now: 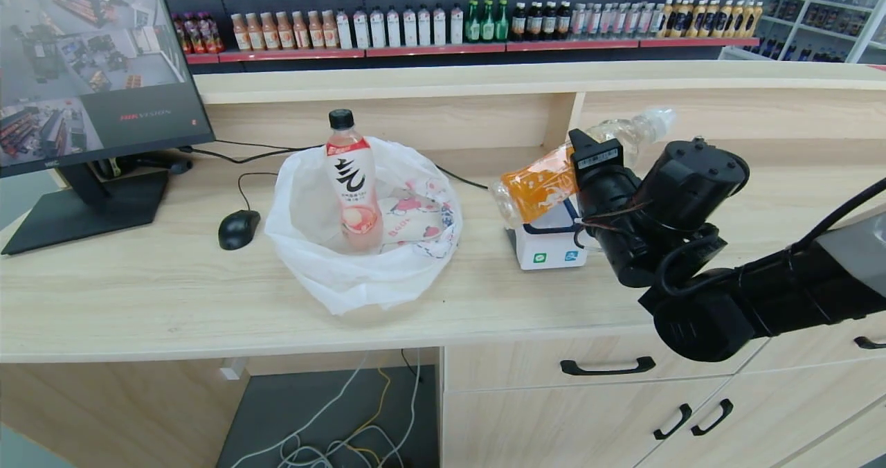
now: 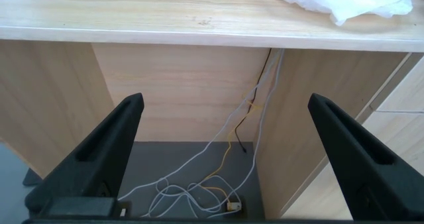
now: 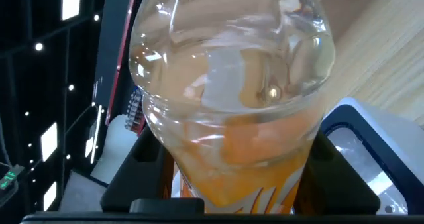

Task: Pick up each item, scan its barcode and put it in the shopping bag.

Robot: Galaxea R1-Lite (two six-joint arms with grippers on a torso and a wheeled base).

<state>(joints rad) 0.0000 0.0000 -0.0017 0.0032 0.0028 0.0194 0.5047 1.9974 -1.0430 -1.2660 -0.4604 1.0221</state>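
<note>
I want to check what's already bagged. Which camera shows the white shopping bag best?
The head view: the shopping bag lies open on the counter, seen whole from above, with a pink bottle standing inside. The left wrist view catches just a crumpled edge of the bag near the counter's front, none of its contents.

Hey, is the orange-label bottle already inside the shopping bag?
No, the right gripper holds the orange-label bottle over the white scanner, beside the shopping bag.
</note>
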